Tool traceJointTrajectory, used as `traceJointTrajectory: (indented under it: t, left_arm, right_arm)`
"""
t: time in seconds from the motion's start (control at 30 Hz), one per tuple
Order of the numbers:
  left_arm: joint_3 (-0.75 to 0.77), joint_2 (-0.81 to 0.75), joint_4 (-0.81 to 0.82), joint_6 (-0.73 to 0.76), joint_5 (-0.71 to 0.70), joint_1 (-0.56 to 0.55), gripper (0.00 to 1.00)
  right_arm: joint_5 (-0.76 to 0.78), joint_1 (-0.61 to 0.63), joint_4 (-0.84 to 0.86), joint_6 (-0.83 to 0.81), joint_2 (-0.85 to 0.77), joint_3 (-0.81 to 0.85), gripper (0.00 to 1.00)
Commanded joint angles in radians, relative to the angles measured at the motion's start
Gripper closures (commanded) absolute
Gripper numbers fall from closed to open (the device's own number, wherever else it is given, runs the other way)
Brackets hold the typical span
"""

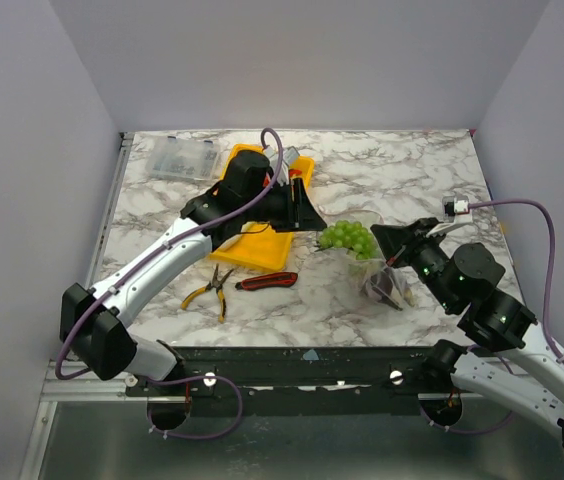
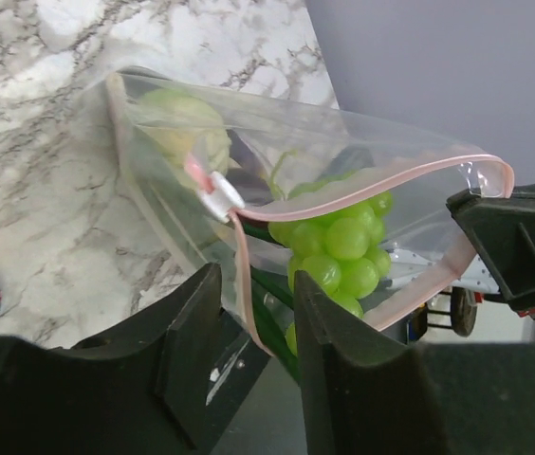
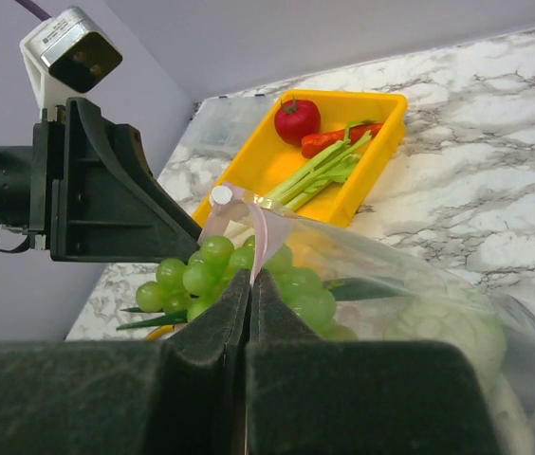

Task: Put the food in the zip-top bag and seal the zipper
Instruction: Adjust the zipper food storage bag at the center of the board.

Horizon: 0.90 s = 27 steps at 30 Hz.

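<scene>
One zip-top bag (image 2: 144, 220) hangs above the marble table between two arms, mouth open. Right gripper (image 3: 249, 284) is clenched on the pink zipper (image 2: 381, 185). Left gripper (image 2: 256, 284) has its jaws apart, the strip running between them. In the bag: one grape bunch (image 2: 339, 246) at the mouth, one cabbage (image 2: 187, 128), one eggplant (image 1: 387, 287). One yellow tray (image 3: 378, 166) holds one tomato (image 3: 296, 119), one carrot (image 3: 329, 140), some celery (image 3: 320, 171). On the table: one pliers (image 1: 212, 288), one utility knife (image 1: 267, 281), one clear box (image 1: 177, 157).
</scene>
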Motion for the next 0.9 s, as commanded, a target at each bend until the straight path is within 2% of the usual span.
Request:
traceJointTrajectory:
  t: [0.0,0.13,0.2,0.23,0.4,0.5,0.57,0.67,0.87]
  left_arm:
    - [0.008,0.015,0.06,-0.023,0.038,-0.023,0.67]
    - [0.014,0.044,0.067,-0.023,0.036,-0.024,0.79]
    - [0.033,0.055,0.059,-0.022,0.045,-0.024,0.91]
    - [0.045,0.052,0.045,-0.016,0.041,-0.024,1.0]
    - [0.204,0.008,-0.104,0.008,0.037,-0.014,1.0]
    - [0.338,-0.025,-0.212,0.014,-0.015,-0.013,1.0]
    - [0.394,-0.028,-0.245,0.014,-0.021,-0.012,1.0]
    - [0.409,0.012,-0.254,0.006,0.011,-0.013,1.0]
    - [0.3,0.035,-0.191,-0.005,0.032,-0.01,1.0]
  right_arm:
    - [0.002,0.002,0.028,0.009,-0.007,0.04,0.99]
    - [0.003,0.002,0.022,0.008,-0.003,0.048,0.99]
    - [0.006,0.002,0.019,0.004,-0.002,0.052,0.99]
    - [0.013,0.002,0.014,-0.002,0.0,0.056,0.99]
    - [0.127,0.002,-0.119,-0.066,0.057,0.122,0.99]
    - [0.205,0.002,-0.225,-0.108,0.124,0.187,0.99]
    - [0.201,0.002,-0.221,-0.147,0.138,0.216,0.99]
    - [0.187,0.002,-0.188,-0.164,0.154,0.247,0.99]
    - [0.211,0.002,-0.152,-0.156,0.182,0.203,1.0]
